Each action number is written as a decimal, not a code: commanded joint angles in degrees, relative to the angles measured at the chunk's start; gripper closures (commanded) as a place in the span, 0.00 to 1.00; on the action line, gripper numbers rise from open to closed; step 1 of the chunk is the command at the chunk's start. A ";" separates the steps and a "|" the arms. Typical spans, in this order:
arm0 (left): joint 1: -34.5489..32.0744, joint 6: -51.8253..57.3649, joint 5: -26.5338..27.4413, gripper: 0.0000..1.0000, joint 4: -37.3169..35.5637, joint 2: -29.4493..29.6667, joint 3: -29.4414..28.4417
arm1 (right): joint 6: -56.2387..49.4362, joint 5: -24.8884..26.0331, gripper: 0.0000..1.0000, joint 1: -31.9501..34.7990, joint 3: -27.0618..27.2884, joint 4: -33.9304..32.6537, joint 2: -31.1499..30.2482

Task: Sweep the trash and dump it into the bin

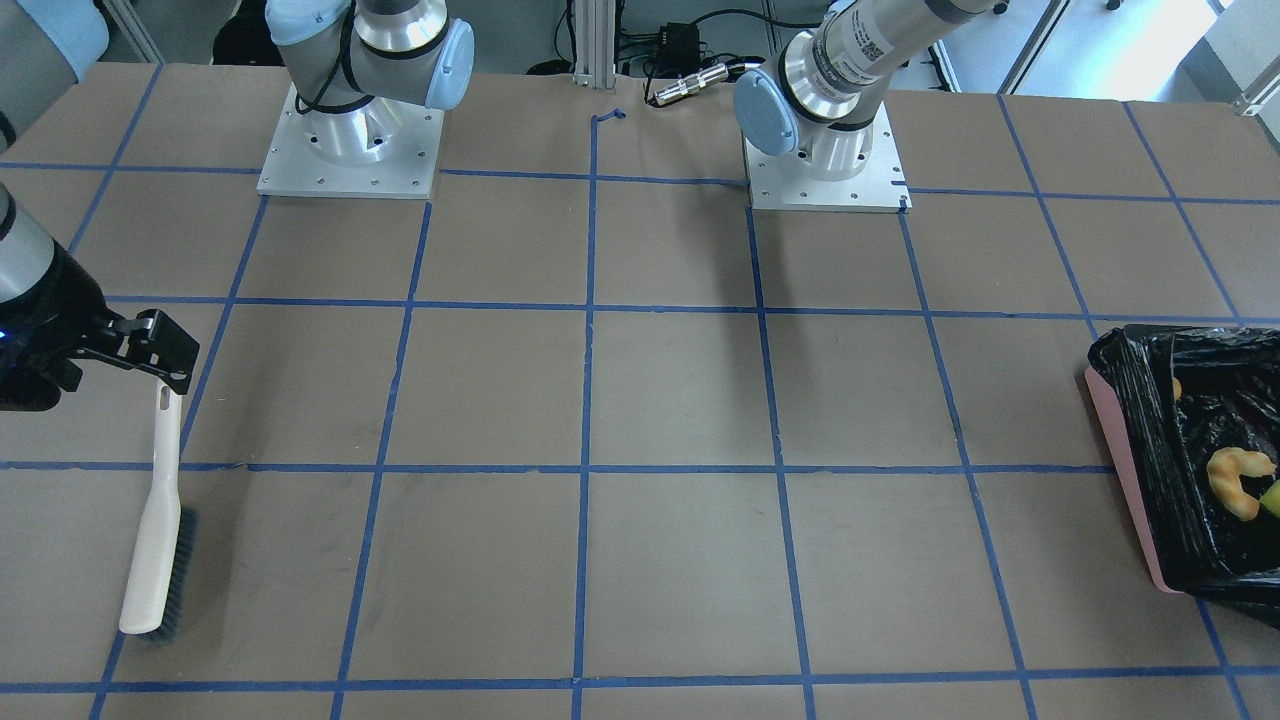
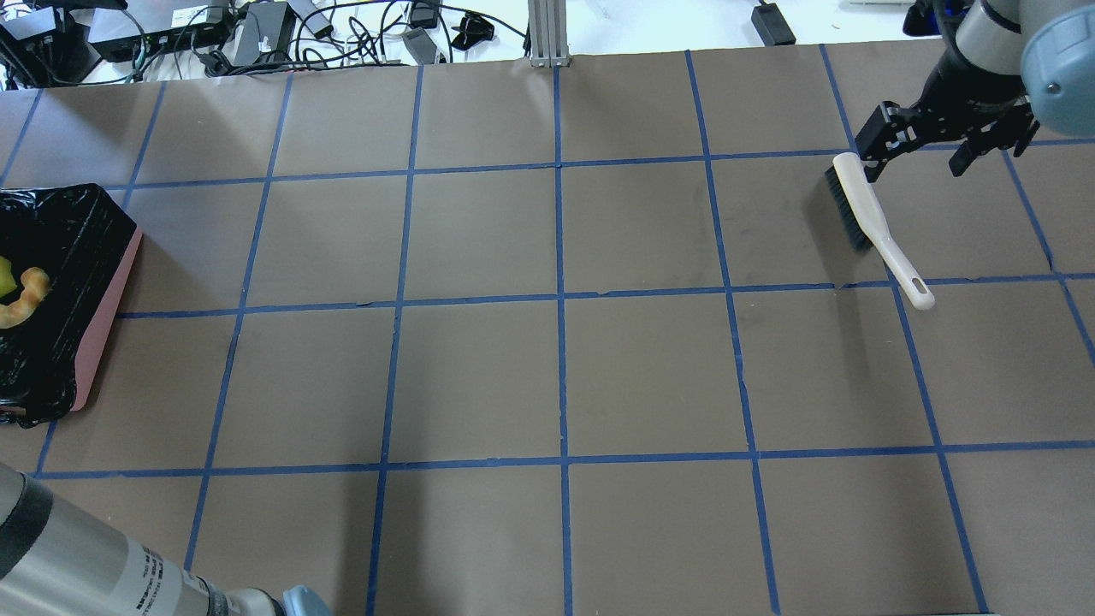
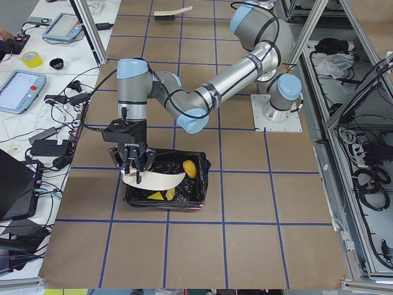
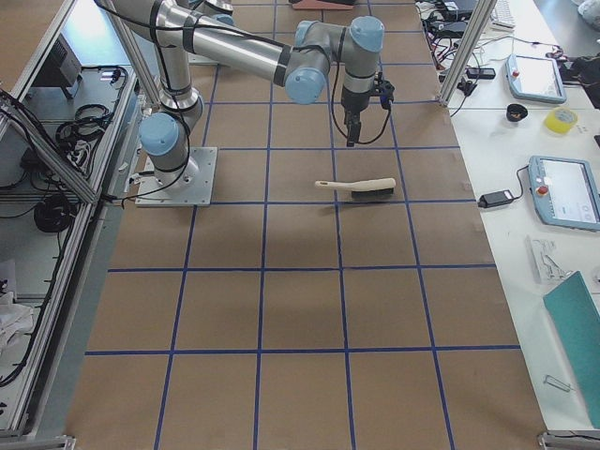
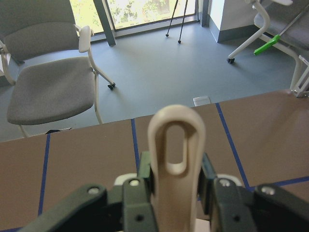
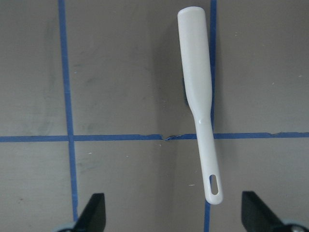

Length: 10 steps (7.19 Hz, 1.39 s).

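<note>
The bin (image 3: pixel 199 184), pink-sided (image 1: pixel 1125 470) with a black bag (image 2: pixel 68 248), stands at the table's end on my left. Inside lie the pale crescent (image 1: pixel 1238 478), the yellow-green wedge (image 1: pixel 1270 497) and a golden-brown lump (image 3: pixel 189 168). My left gripper (image 3: pixel 132 163) is shut on the handle (image 5: pixel 176 159) of the beige dustpan (image 3: pixel 153 180) and holds it tilted over the bin. The white brush (image 2: pixel 873 218) lies on the table; it also shows in the right wrist view (image 6: pixel 200 96). My right gripper (image 2: pixel 941 137) hovers open and empty above it.
The table is brown with blue tape lines. Both arm bases (image 1: pixel 350 150) stand at the robot's side. Cables and power bricks (image 2: pixel 257 34) lie beyond the far edge. The left arm's link (image 2: pixel 77 565) crosses the near left corner of the overhead view.
</note>
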<state>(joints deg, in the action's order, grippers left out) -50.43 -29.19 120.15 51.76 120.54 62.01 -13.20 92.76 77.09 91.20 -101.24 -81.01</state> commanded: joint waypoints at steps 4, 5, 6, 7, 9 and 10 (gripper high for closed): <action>-0.36 -16.30 -20.01 1.00 21.80 -0.14 -8.05 | 10.00 -0.21 0.00 10.86 -0.59 3.95 -3.45; -0.71 -16.94 -21.60 1.00 23.72 -0.48 -8.05 | 12.21 0.23 0.00 12.89 -0.59 3.86 -3.54; -1.33 -20.08 -25.27 1.00 26.09 -0.92 -8.22 | 13.19 0.23 0.00 13.78 -0.59 4.03 -3.45; -2.46 -26.81 -28.62 1.00 31.25 -0.75 -8.05 | 13.20 -0.12 0.00 13.79 -0.59 5.51 -3.54; -4.05 -29.94 -31.37 1.00 32.26 0.21 -7.18 | 13.20 -0.47 0.00 13.79 -0.59 7.11 -3.62; -4.23 -31.09 -33.12 1.00 31.57 0.74 -5.43 | 13.20 -0.56 0.00 13.79 -0.59 7.11 -3.62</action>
<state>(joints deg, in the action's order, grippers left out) -54.18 -58.43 88.92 83.40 120.64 55.05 -0.03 92.32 90.84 90.62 -94.40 -84.58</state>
